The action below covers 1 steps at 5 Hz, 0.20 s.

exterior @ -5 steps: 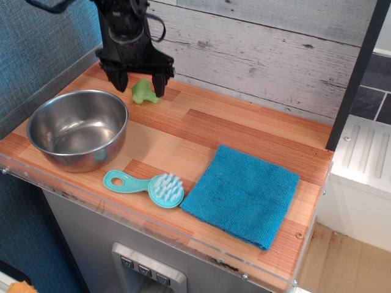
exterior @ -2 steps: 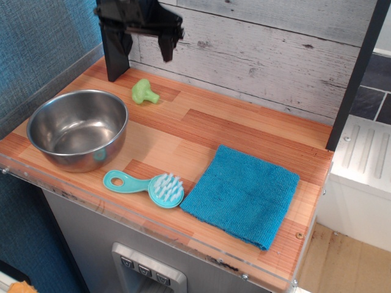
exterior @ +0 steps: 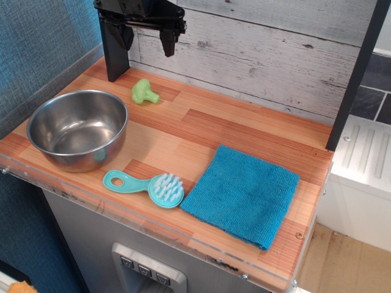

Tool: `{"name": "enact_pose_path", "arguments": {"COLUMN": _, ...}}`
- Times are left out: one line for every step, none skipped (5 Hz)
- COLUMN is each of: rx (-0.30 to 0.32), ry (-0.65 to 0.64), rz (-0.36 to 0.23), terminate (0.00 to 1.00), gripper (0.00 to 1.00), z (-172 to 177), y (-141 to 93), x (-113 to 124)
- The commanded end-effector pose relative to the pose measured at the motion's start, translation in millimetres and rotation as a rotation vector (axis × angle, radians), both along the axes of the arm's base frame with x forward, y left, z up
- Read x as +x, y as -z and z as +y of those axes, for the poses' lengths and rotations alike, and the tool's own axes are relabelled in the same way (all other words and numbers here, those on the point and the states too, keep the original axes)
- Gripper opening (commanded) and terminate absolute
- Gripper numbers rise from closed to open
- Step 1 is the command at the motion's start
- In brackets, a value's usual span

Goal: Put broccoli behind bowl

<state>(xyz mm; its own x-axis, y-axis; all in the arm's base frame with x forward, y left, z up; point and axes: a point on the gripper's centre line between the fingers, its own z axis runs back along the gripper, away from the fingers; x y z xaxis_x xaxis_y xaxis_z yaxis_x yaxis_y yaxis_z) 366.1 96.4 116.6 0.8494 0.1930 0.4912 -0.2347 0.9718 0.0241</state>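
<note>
The light-green toy broccoli (exterior: 143,91) lies on its side on the wooden counter, just behind and to the right of the shiny steel bowl (exterior: 77,128), near the back wall. My black gripper (exterior: 144,40) hangs open and empty high above the broccoli, in front of the plank wall. One finger (exterior: 167,41) shows on the right and the other on the left; nothing is between them.
A teal scrub brush (exterior: 146,185) lies in front of the bowl near the counter's front edge. A blue cloth (exterior: 241,194) lies flat at the right. A black post (exterior: 113,52) stands at the back left. The white plank wall runs along the back.
The gripper was down around the broccoli a second ago; it has risen straight up, leaving the broccoli on the counter behind the bowl. Little moved in the last half second.
</note>
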Motion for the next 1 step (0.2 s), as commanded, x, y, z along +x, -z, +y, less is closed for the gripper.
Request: {"name": "enact_pose_path", "arguments": {"rx": 0.017, "ry": -0.001, "rz": -0.051, "terminate": 1.0, "gripper": 1.0, "z": 2.3, "y": -17.7, "x": -4.1}}
